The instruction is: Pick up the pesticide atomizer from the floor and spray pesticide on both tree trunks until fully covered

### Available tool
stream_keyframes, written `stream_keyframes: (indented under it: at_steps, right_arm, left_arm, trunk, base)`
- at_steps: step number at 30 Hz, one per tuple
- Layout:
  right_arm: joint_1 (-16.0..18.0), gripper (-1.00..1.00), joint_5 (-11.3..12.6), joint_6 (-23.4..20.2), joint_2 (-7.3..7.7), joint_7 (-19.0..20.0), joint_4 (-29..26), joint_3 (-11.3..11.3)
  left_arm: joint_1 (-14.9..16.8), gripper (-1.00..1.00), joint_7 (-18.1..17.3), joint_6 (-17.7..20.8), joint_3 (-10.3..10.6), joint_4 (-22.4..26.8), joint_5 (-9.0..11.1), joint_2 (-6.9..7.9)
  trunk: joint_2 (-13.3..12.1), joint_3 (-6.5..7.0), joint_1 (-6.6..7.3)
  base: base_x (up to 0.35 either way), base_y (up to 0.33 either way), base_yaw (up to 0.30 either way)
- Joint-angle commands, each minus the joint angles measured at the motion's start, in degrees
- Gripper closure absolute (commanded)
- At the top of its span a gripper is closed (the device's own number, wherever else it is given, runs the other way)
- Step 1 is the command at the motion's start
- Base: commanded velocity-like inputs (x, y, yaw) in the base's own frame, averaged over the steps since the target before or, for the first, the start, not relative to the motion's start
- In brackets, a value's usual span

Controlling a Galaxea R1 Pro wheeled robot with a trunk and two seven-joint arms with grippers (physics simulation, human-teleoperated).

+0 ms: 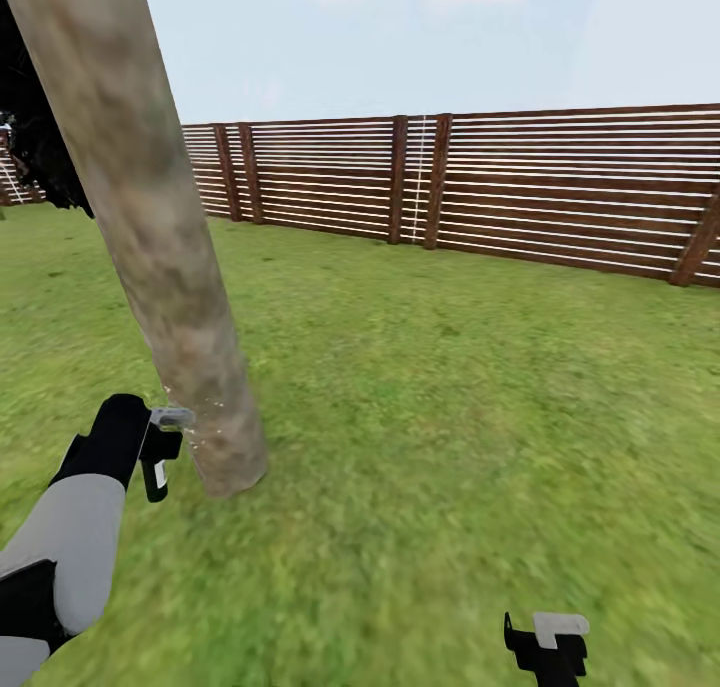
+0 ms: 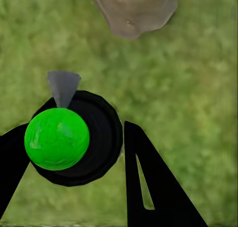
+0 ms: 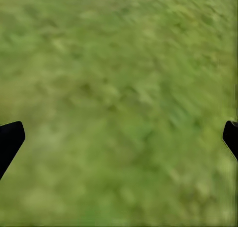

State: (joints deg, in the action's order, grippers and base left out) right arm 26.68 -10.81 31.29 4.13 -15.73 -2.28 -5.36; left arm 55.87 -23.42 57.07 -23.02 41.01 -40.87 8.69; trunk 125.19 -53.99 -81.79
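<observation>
The pesticide atomizer is a round black body with a bright green ball top and a grey nozzle. My left gripper is shut on it, one black finger on either side. In the head view the left gripper holds the atomizer low beside the base of the tree trunk, with the nozzle towards the bark and small pale droplets between them. The mottled grey-beige trunk leans up and to the left, its dark foliage at the frame's edge. My right gripper hangs open over the floor; its wrist view has grass between the fingers.
A reddish-brown slat fence runs across the back of the lawn, with thicker posts at intervals. Open grass stretches to the right of the trunk and ahead as far as the fence.
</observation>
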Motion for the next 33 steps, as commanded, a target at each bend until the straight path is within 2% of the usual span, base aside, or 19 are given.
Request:
stream_keyframes:
  at_steps: [1, 4, 7, 9, 11, 12, 13, 15, 17, 19, 21, 23, 26, 29, 33]
  right_arm:
    - [0.0, -1.0, 0.0, 0.0, 0.0, 0.0, 0.0, 0.0]
    - [0.0, -1.0, 0.0, 0.0, 0.0, 0.0, 0.0, 0.0]
    - [0.0, -1.0, 0.0, 0.0, 0.0, 0.0, 0.0, 0.0]
    - [0.0, -1.0, 0.0, 0.0, 0.03, 0.0, 0.0, 0.0]
    - [0.0, -1.0, 0.0, 0.0, 0.07, 0.0, 0.0, 0.0]
    - [0.0, -1.0, 0.0, 0.0, 0.08, 0.0, 0.0, 0.0]
    - [0.0, -1.0, 0.0, 0.0, 0.09, 0.0, 0.0, 0.0]
    - [0.0, -1.0, 0.0, 0.0, 0.09, 0.0, 0.0, 0.0]
    - [0.0, -1.0, 0.0, 0.0, 0.09, 0.0, 0.0, 0.0]
    - [0.0, -1.0, 0.0, 0.0, 0.01, 0.0, 0.0, 0.0]
    - [0.0, -1.0, 0.0, 0.0, -0.07, 0.0, 0.0, 0.0]
    - [0.0, -1.0, 0.0, 0.0, -0.08, 0.0, 0.0, 0.0]
    - [0.0, -1.0, 0.0, 0.0, -0.11, 0.0, 0.0, 0.0]
    - [0.0, -1.0, 0.0, 0.0, -0.1, 0.0, 0.0, 0.1]
    - [0.0, -1.0, 0.0, 0.0, -0.14, 0.1, 0.0, 0.1]
  left_arm:
    - [-1.4, 1.0, 0.0, -0.1, 0.0, 0.0, 0.1, 0.13]
    - [-6.4, 1.0, 0.1, -2.7, -0.1, 0.0, 0.1, 0.67]
    - [-7.6, 1.0, 0.3, -3.5, -0.2, -0.4, 0.3, 0.18]
    - [-8.2, 1.0, 0.4, -3.8, -0.6, -2.7, 0.3, 0.19]
    - [-8.3, 1.0, 0.6, -6.1, -3.2, -2.9, 0.2, 0.81]
    - [-8.3, 1.0, 0.7, -7.5, -5.4, -2.9, 0.1, 1.33]
    - [-8.4, 1.0, 0.7, -9.0, -8.1, -2.9, 0.0, 2.51]
    - [-8.6, 1.0, 0.7, -9.4, -8.7, -3.1, -0.1, 2.66]
    - [-9.3, 1.0, 0.8, -9.5, -8.8, -3.5, 0.1, 2.16]
    - [-9.7, 1.0, 0.9, -10.8, -8.9, -4.2, 0.2, 0.02]
    - [-10.5, 1.0, 3.2, -13.2, -9.1, -4.3, 0.1, -1.05]
    - [-11.6, 1.0, 5.2, -15.9, -12.1, -4.4, 0.3, -1.39]
    - [-12.0, 1.0, 5.5, -17.4, -13.1, -4.4, 0.3, -2.34]
    - [-12.1, 1.0, 5.6, -17.7, -14.1, -4.3, 0.1, -2.04]
    - [-12.1, 1.0, 5.7, -17.8, -18.1, -4.2, 0.1, -1.47]
  trunk:
    - [0.0, 0.01, 0.0]
    - [0.0, 0.01, 0.0]
    - [0.0, 0.01, 0.0]
    - [0.0, 0.01, 0.0]
    - [0.0, 0.01, 0.0]
    - [0.0, 0.01, 0.0]
    - [0.0, 0.01, 0.0]
    - [0.0, 0.01, 0.0]
    - [0.0, 0.01, 0.0]
    - [0.0, 0.01, 0.0]
    - [0.0, 0.01, 0.0]
    - [0.0, 0.01, 0.0]
    - [0.0, 0.01, 0.0]
    - [0.0, 0.01, 0.0]
    - [0.0, 0.01, 0.0]
  base:
    - [-0.011, -0.277, 0.227]
    - [0.063, -0.271, 0.201]
    - [0.196, -0.223, 0.032]
    - [0.247, -0.183, 0.003]
    - [0.286, -0.117, 0.001]
    - [0.313, -0.045, 0.0]
    - [0.331, -0.009, 0.0]
    - [0.327, -0.036, 0.0]
    - [0.269, -0.138, 0.0]
    - [0.109, -0.243, 0.0]
    - [0.024, -0.27, 0.0]
    - [0.004, -0.277, 0.062]
    - [-0.021, -0.278, 0.238]
    - [-0.015, -0.278, 0.273]
    - [0.119, -0.266, 0.277]
